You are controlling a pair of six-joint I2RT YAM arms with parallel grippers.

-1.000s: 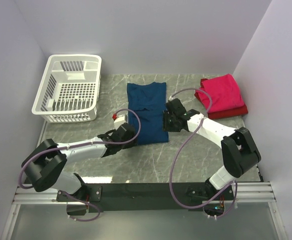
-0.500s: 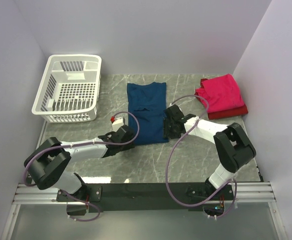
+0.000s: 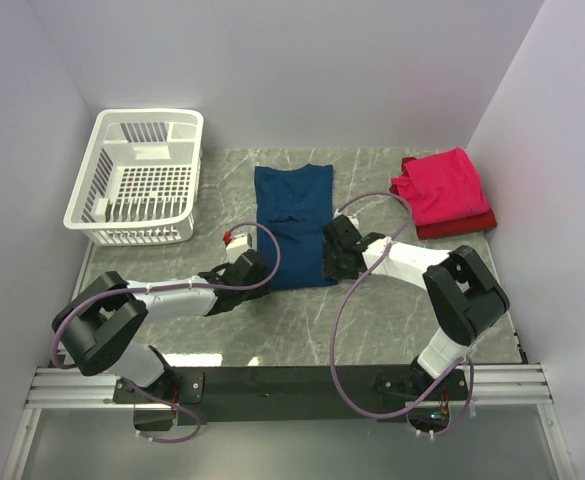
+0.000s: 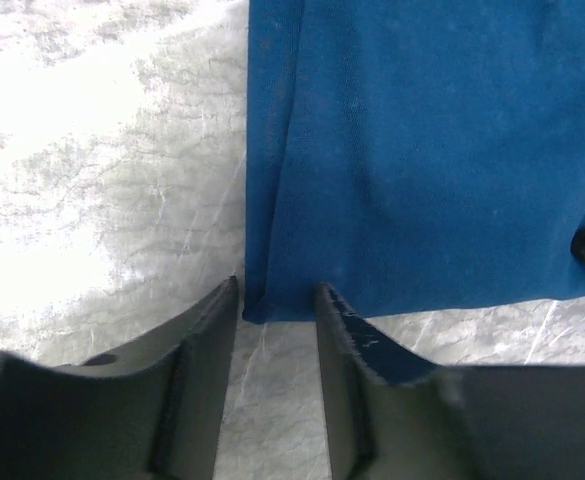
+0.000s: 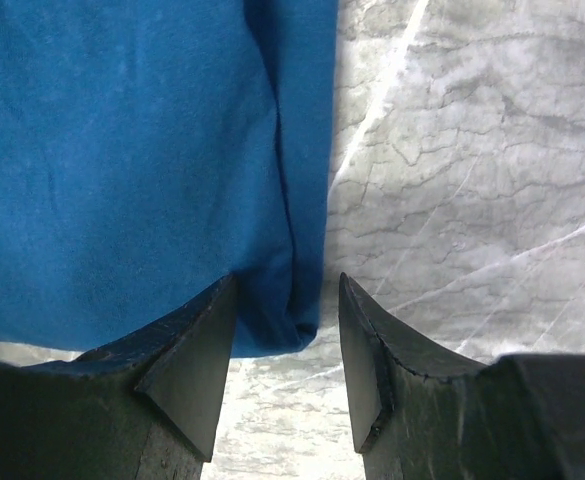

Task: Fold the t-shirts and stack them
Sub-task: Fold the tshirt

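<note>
Beside the blue t-shirt, left claw and right claw straddle its corners.

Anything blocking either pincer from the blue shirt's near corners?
Nothing visible. The left pincer straddles the near left corner of the blue shirt, and the right pincer straddles its near right corner. Both have their jaws apart, with cloth directly between the tips.

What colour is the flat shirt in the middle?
The shirt is blue; clearest in top view.
</note>
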